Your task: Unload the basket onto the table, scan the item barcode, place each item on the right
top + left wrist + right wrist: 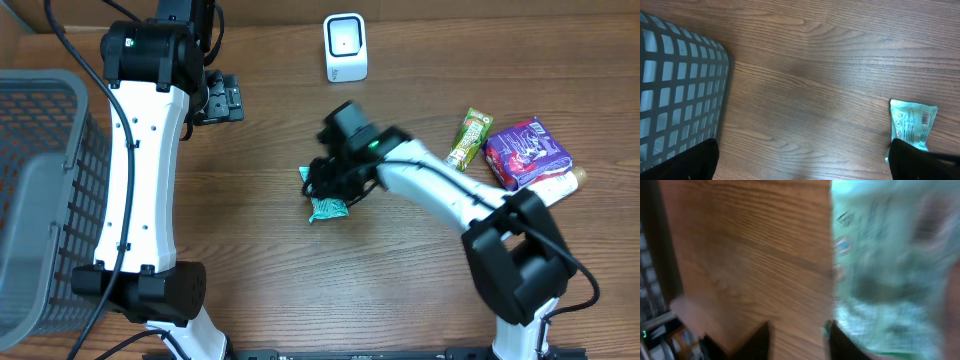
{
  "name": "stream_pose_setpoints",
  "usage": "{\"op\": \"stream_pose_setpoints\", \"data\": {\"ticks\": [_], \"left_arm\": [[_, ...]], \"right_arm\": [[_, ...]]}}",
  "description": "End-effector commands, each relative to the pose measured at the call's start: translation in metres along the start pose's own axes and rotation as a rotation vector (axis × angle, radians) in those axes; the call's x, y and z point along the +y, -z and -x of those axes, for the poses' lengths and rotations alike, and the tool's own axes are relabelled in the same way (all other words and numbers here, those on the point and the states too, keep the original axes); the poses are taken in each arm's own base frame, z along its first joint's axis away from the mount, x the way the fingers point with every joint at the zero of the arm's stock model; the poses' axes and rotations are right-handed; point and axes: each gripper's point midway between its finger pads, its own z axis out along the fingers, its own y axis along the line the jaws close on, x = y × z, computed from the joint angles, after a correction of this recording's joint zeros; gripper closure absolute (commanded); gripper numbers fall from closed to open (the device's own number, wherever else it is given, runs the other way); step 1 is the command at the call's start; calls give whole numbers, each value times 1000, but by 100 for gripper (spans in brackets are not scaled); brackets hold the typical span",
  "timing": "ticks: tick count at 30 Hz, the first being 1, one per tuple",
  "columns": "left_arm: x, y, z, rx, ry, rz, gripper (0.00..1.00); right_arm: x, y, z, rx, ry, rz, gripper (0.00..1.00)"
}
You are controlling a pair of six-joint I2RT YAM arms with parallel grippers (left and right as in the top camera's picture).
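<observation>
Teal packet (880, 270) lies partly under right hand (328, 188).

The bench (260, 290) has a brown wood-grain surface, smooth with a low, soft sheen. The basket (40, 150) is matt grey moulded plastic in an open lattice. The teal packet (328, 209) is thin printed plastic film, crinkled and faintly glossy. The barcode scanner (345, 47) has a smooth, lightly shiny white plastic shell. The purple packet (527, 150) is glossy film that catches the light. The green snack wrapper (469, 138) looks like printed film too. The left arm (140, 180) and right arm (440, 185) carry smooth white plastic covers with matt black joints.
</observation>
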Motion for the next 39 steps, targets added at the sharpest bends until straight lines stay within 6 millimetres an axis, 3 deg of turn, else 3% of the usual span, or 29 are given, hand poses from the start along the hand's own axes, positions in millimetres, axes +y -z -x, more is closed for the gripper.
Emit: {"op": "stream_pose_setpoints", "data": {"ticks": [1,4,8,13,20,24,28,32,35,39], "left_arm": [[0,-4,0,8,14,9,1],[0,-4,0,8,14,9,1],[0,-4,0,8,14,9,1],[0,-4,0,8,14,9,1],[0,-4,0,8,14,9,0],[0,-4,0,8,14,9,1],[0,-4,0,8,14,9,0],[0,-4,0,8,14,9,0],[0,-4,0,8,14,9,0],[0,-4,0,8,14,9,1]], "right_arm": [[-5,-8,0,-101,-179,-115,85],[-1,-25,-9,-92,-182,-129,91],[-13,-35,-17,-88,-191,-197,90],[-47,-25,-16,-94,-244,-316,85],[-93,-1,-8,-66,-288,-414,90],[-99,15,2,-28,-239,-353,89],[-89,46,15,-22,-169,-214,67],[-83,75,32,-61,-38,-103,24],[-99,87,49,-98,80,-74,21],[-106,76,63,-96,218,36,22]]}}
